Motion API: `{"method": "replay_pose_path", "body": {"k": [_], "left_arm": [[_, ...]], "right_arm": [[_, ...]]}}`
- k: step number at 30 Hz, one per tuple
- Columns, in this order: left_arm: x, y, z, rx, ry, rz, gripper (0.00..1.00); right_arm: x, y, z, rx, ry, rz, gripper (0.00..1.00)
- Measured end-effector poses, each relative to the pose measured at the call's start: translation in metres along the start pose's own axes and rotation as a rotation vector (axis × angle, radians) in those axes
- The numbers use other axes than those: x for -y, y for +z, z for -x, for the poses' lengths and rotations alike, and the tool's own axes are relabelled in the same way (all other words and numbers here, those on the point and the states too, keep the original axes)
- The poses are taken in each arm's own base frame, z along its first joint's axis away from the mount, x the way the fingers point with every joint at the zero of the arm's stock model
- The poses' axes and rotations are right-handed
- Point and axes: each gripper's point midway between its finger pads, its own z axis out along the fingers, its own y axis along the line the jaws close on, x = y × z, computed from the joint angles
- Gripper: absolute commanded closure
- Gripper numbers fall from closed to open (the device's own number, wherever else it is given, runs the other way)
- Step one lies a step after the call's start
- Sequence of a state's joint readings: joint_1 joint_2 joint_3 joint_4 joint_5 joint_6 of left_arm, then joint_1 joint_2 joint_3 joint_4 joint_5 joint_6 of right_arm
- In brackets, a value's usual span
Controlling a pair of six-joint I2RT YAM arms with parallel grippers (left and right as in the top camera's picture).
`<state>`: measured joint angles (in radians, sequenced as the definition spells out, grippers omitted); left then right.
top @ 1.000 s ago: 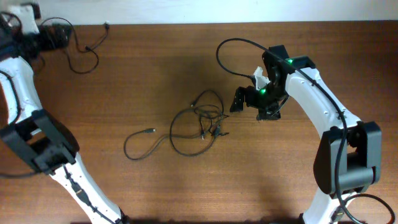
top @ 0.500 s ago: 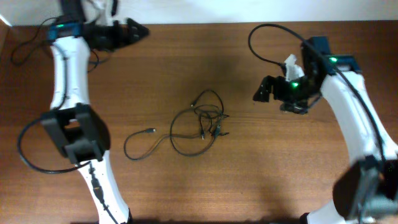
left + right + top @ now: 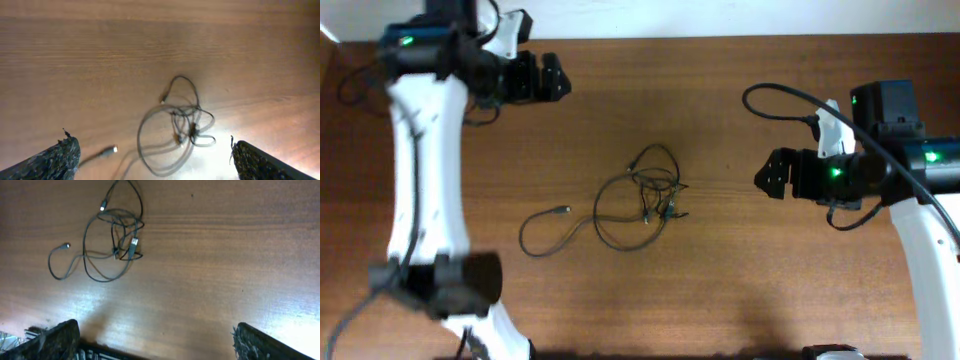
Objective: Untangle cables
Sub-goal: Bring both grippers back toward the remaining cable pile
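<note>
Tabletop [image 3: 740,285] bears cables [image 3: 650,190] well apart from left claw [image 3: 558,78] and right claw [image 3: 765,176], both agape.

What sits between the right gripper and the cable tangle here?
Nothing: the overhead view shows only bare table between the right gripper and the cables, and the right wrist view agrees.

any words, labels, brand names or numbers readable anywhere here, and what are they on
None can be read: no text shows on the cables, the table, the left arm or the right arm.
</note>
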<state>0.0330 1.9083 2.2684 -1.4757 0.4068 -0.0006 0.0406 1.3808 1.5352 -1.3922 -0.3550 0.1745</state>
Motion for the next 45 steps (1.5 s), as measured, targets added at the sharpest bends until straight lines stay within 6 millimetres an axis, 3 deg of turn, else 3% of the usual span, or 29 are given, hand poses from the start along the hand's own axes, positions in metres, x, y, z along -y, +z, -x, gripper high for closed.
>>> {"method": "replay_pose_path", "body": {"k": [2,4,10,13,17,23,25,32,36,39,45], "left_arm": [[0.011,-0.030,-0.012,0.026,0.011,0.011,0.01],[0.018,-0.046,-0.025,0.019,0.013,0.018,0.01],[0.028,-0.044,-0.066,-0.103,0.037,0.075,0.01],[0.029,-0.034,-0.086,-0.141,0.049,0.091,0.01],[0.017,-0.011,-0.105,-0.139,0.009,0.111,0.01],[-0.011,0.065,-0.145,-0.221,-0.142,0.107,0.01],[-0.013,0.082,-0.152,-0.223,-0.165,0.085,0.01],[-0.018,0.109,-0.150,-0.165,-0.183,0.046,0.01],[-0.025,0.111,-0.149,-0.154,-0.182,0.084,0.01],[-0.030,0.112,-0.142,-0.121,-0.171,0.109,0.01],[-0.032,0.112,-0.137,-0.100,-0.167,0.121,0.01]], "right_arm": [[0.001,-0.001,-0.004,-0.015,0.004,-0.003,0.01],[0.000,-0.001,-0.005,-0.016,0.003,-0.003,0.01],[-0.010,0.012,-0.009,-0.032,-0.046,0.012,0.01],[-0.019,0.028,-0.012,-0.038,-0.093,0.028,0.01],[-0.029,0.050,-0.009,-0.019,-0.129,0.054,0.01],[-0.031,0.080,0.003,-0.011,-0.059,0.072,0.01],[-0.033,0.093,0.004,-0.038,-0.045,0.083,0.01],[-0.055,0.141,0.004,-0.125,-0.060,0.145,0.03],[-0.067,0.167,0.007,-0.138,-0.086,0.172,0.26],[-0.078,0.189,0.014,-0.116,-0.141,0.205,0.27],[-0.092,0.208,0.021,-0.080,-0.250,0.237,0.27]]}}
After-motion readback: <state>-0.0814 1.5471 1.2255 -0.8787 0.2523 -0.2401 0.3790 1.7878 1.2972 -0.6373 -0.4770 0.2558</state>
